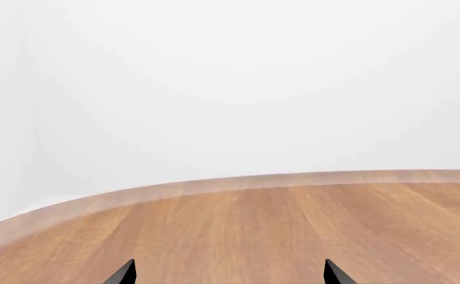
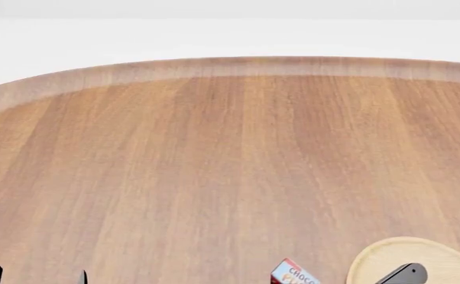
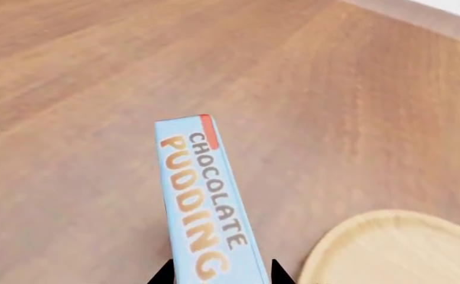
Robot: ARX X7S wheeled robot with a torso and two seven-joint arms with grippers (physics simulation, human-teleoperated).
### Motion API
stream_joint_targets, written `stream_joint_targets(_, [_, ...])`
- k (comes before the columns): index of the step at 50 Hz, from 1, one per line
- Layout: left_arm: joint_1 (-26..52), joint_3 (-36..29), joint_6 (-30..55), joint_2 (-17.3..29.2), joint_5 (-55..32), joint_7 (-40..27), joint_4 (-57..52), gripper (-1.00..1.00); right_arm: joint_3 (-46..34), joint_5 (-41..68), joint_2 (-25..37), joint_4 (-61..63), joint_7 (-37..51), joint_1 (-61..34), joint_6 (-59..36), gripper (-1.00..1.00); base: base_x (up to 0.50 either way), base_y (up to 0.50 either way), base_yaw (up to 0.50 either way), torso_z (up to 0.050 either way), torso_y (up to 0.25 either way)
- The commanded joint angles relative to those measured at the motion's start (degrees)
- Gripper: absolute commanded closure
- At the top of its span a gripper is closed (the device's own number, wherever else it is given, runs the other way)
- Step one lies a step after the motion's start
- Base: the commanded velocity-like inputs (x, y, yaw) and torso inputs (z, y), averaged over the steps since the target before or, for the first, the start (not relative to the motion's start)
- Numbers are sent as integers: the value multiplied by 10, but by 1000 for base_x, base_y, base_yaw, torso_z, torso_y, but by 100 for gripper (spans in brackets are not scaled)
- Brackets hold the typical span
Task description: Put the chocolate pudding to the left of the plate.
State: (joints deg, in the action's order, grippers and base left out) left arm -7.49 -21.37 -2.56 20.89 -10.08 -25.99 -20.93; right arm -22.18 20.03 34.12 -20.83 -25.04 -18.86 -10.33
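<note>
The chocolate pudding (image 3: pixel 202 201) is a narrow box with a light blue face, a red end and orange-white letters. It sticks out from between the two dark fingertips of my right gripper (image 3: pixel 220 273), which is shut on it above the wooden table. In the head view the chocolate pudding (image 2: pixel 293 275) shows at the bottom edge, just left of the plate (image 2: pixel 388 254), a pale wooden disc with a low rim. A dark part of my right arm (image 2: pixel 404 274) lies over the plate. My left gripper (image 1: pixel 230 273) is open over bare wood, and its tips (image 2: pixel 39 277) show at the head view's lower left.
The round wooden table has a paler rim (image 2: pixel 230 65) curving across the back, with a white wall and floor behind it. In the right wrist view the plate (image 3: pixel 395 248) lies close beside the box.
</note>
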Motion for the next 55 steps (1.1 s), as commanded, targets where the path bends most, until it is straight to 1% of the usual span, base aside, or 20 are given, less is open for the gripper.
stream_joint_targets(1, [-1,-2,0,2,0,-2,-1,-100,-4,-19,-17,-48,-8,-25,19,100,0,0,0,0,0])
stream_joint_targets(7, [-1,-3,2,3,-2,-2,-4,-100,-10,-28,-33,-94,-14,-50,32,100,0,0,0,0,0])
stream_joint_targets(18, [0,-4,4,4,-4,-3,-5,-100,-13,-30,-42,-118,-18,-62,40,100,0,0,0,0,0])
stream_joint_targets(30, [2,-5,3,5,-5,-4,-3,-100,-21,-43,-67,-193,-29,-103,66,100,0,0,0,0,0])
stream_joint_targets(35, [3,-7,2,4,-4,-4,-1,-100,-24,-49,-82,-246,-37,-127,89,100,0,0,0,0,2])
stream_joint_targets(45, [4,-9,0,5,-4,-5,2,-100,-27,-53,-91,-277,-38,-136,105,100,0,0,0,0,0])
stream_joint_targets(55, [3,-10,-1,7,-5,-5,1,-100,-29,-60,-112,-354,-48,-155,148,100,0,0,1,0,0])
